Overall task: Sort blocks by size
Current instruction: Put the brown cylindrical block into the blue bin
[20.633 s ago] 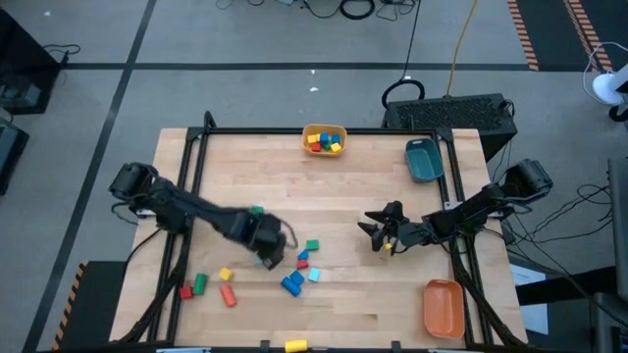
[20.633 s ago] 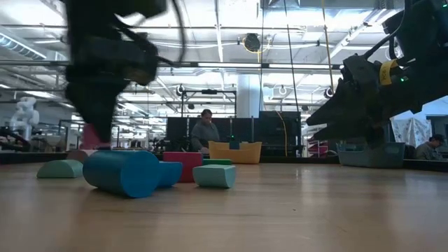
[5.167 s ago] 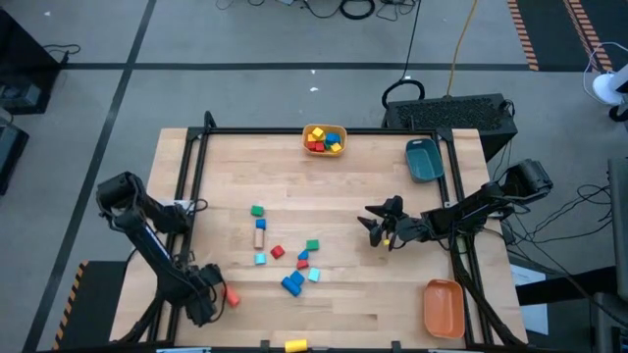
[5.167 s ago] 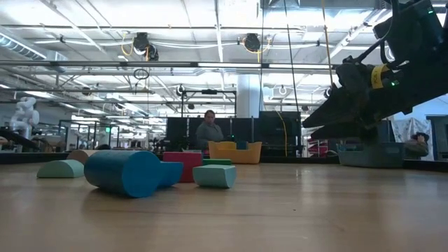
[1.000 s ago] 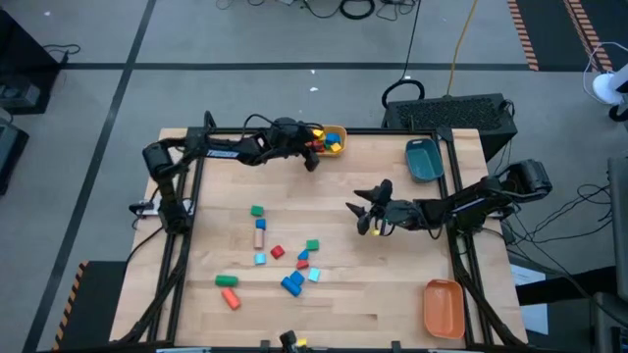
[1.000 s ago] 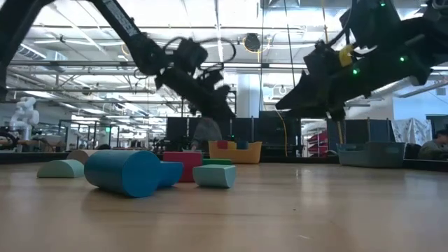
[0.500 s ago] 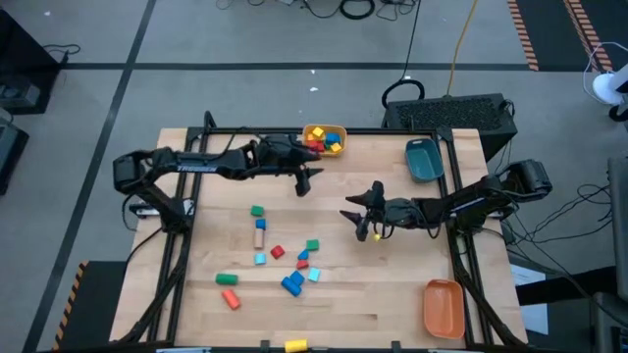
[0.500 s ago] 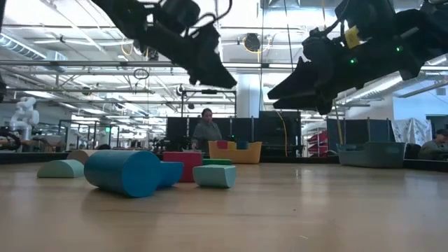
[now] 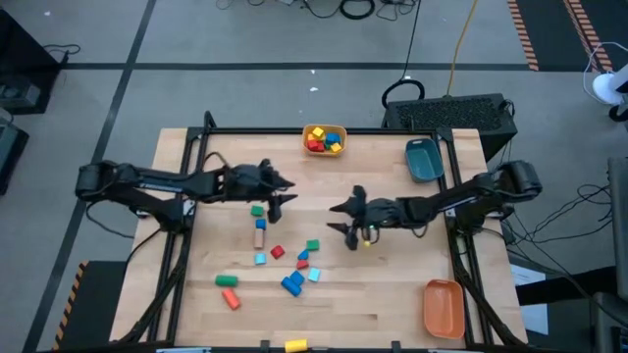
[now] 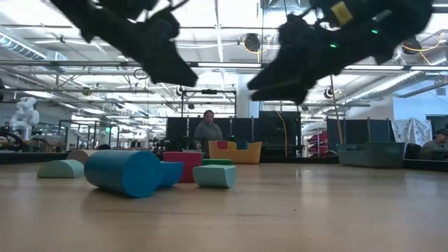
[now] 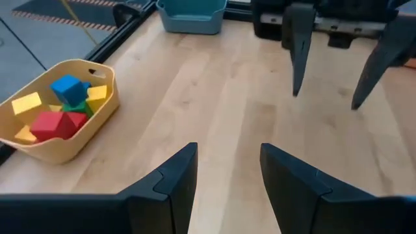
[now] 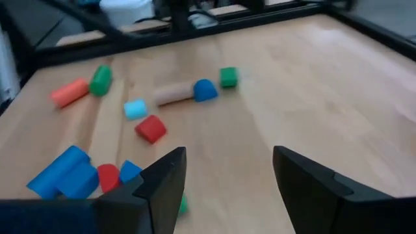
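Several small blocks lie on the table's near-left middle: a green cube [image 9: 257, 210], a wood bar [image 9: 260, 236], a red block [image 9: 278, 252], blue blocks [image 9: 292, 282], and a green cylinder [image 9: 227, 280] beside an orange-red one [image 9: 231, 299]. They also show in the right wrist view, among them the red block [image 12: 151, 128]. My left gripper [image 9: 281, 197] is open and empty above the table, just far-right of the green cube; its wrist view [image 11: 227, 170] shows bare wood between the fingers. My right gripper [image 9: 339, 220] is open and empty [image 12: 227, 175], right of the blocks.
A yellow bin [image 9: 325, 138] with red, blue and yellow blocks stands at the far edge. A teal bin [image 9: 424, 159] stands at the far right and an orange bin [image 9: 444, 307] at the near right. A yellow block [image 9: 294, 345] lies at the near edge. A person stands beyond the table [image 10: 206, 133].
My left gripper has come away from the yellow bin, going toward the near and left edges, to the green cube. My right gripper has gone toward the table's left edge, nearer the blocks. The blocks have not moved.
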Tool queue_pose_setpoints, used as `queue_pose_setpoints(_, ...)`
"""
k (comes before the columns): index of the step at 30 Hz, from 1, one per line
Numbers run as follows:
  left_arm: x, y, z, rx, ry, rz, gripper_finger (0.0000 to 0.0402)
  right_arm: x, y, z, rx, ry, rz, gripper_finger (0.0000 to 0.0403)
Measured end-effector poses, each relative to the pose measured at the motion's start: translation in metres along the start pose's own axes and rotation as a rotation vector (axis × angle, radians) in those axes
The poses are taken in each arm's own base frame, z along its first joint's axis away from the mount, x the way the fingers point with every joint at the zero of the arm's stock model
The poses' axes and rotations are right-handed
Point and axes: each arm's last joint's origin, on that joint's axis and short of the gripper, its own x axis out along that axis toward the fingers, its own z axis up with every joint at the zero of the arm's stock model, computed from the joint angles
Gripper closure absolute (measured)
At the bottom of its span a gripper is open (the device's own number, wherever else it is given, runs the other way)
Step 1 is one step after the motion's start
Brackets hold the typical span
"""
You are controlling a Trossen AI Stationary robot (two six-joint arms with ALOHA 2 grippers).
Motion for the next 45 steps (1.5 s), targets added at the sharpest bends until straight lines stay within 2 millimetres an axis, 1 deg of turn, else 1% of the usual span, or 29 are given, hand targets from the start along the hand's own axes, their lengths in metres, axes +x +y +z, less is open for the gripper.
queue_pose_setpoints(4,-0.022,-0.008,-0.012,-0.03,-0.022,-0.018,0.0233,0.031,0.01,0.008,-0.072,0.041,0.055,0.0186)
queue_pose_setpoints(7,-0.035,-0.015,-0.021,-0.067,-0.007,-0.023,0.0233,0.056,0.014,0.012,-0.107,0.062,0.094,0.0186)
queue_pose_setpoints(10,-0.046,-0.02,-0.029,-0.106,0.064,0.009,0.0233,0.079,0.018,0.019,-0.127,0.099,0.145,0.0186)
queue_pose_setpoints(13,-0.054,-0.023,-0.04,-0.146,0.158,0.06,0.0233,0.099,0.02,0.022,-0.162,0.162,0.148,0.0186)
queue_pose_setpoints(16,-0.058,-0.026,-0.052,-0.173,0.27,0.078,0.0233,0.112,0.023,0.024,-0.203,0.219,0.133,0.0186)
queue_pose_setpoints(18,-0.061,-0.028,-0.06,-0.198,0.343,0.092,0.0233,0.119,0.025,0.027,-0.224,0.216,0.136,0.0186)
queue_pose_setpoints(22,-0.067,-0.033,-0.072,-0.22,0.466,0.114,0.0233,0.125,0.026,0.034,-0.276,0.2,0.143,0.0186)
queue_pose_setpoints(25,-0.07,-0.035,-0.077,-0.245,0.527,0.113,0.0233,0.126,0.024,0.037,-0.277,0.203,0.137,0.0186)
queue_pose_setpoints(30,-0.077,-0.035,-0.088,-0.27,0.654,0.127,0.0233,0.125,0.022,0.035,-0.266,0.232,0.125,0.0186)
queue_pose_setpoints(33,-0.075,-0.036,-0.09,-0.268,0.683,0.143,0.0233,0.125,0.022,0.034,-0.259,0.238,0.123,0.0186)
queue_pose_setpoints(37,-0.065,-0.039,-0.095,-0.255,0.711,0.157,0.0233,0.125,0.022,0.034,-0.258,0.239,0.123,0.0186)
queue_pose_setpoints(42,-0.047,-0.044,-0.104,-0.209,0.749,0.165,0.0233,0.124,0.021,0.032,-0.26,0.261,0.12,0.0186)
queue_pose_setpoints(45,-0.036,-0.048,-0.106,-0.184,0.735,0.144,0.0233,0.124,0.022,0.03,-0.262,0.28,0.119,0.0186)
